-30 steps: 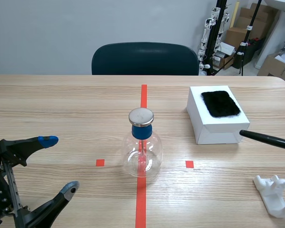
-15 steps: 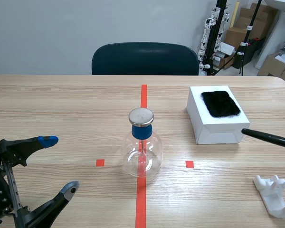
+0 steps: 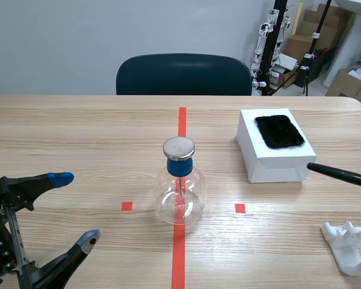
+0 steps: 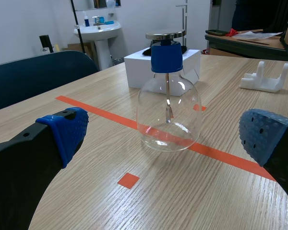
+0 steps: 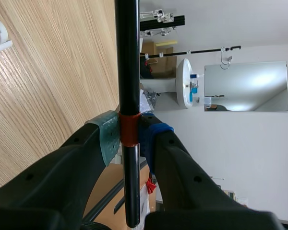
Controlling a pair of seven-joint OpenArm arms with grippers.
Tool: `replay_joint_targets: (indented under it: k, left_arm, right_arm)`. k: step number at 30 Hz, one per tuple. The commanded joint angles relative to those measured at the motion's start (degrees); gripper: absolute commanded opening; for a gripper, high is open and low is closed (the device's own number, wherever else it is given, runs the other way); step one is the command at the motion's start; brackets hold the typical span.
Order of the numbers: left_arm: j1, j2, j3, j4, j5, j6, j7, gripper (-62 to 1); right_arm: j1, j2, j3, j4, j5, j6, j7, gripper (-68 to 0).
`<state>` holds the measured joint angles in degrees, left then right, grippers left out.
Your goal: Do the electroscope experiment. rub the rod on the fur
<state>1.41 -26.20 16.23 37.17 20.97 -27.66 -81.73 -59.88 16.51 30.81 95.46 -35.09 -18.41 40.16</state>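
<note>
A black rod (image 3: 340, 174) juts in from the right edge of the scene view, its tip just in front of the white box (image 3: 274, 153). On top of that box lies a black fur patch (image 3: 279, 130). In the right wrist view my right gripper (image 5: 129, 136) is shut on the rod (image 5: 127, 72) at an orange band. The glass electroscope flask (image 3: 179, 188) with a blue cap and metal disc stands on the red centre line. My left gripper (image 3: 75, 208) is open at the near left; in the left wrist view the flask (image 4: 168, 108) stands ahead of its fingers.
A white plastic rod stand (image 3: 349, 248) lies at the near right, also seen as the white stand (image 4: 264, 76) in the left wrist view. A dark chair (image 3: 183, 74) stands behind the table's far edge. Boxes and equipment sit at the back right.
The rod's tip has drawn back slightly to the right, away from the box front. The left arm has not moved.
</note>
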Motion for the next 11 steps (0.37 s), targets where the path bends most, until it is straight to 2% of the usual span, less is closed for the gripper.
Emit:
replay_joint_targets:
  k: [1,11]
  left_arm:
    - [-0.3,-0.7,-0.2,1.0,-0.8,-0.1,-1.2,1.4]
    - [-0.3,-0.7,-0.2,1.0,-0.8,-0.1,-1.2,1.4]
  right_arm:
    - [0.0,0.0,0.8,0.3,0.9,-0.7,0.1,-66.9]
    - [0.0,0.0,0.8,0.3,0.9,-0.7,0.0,-66.9]
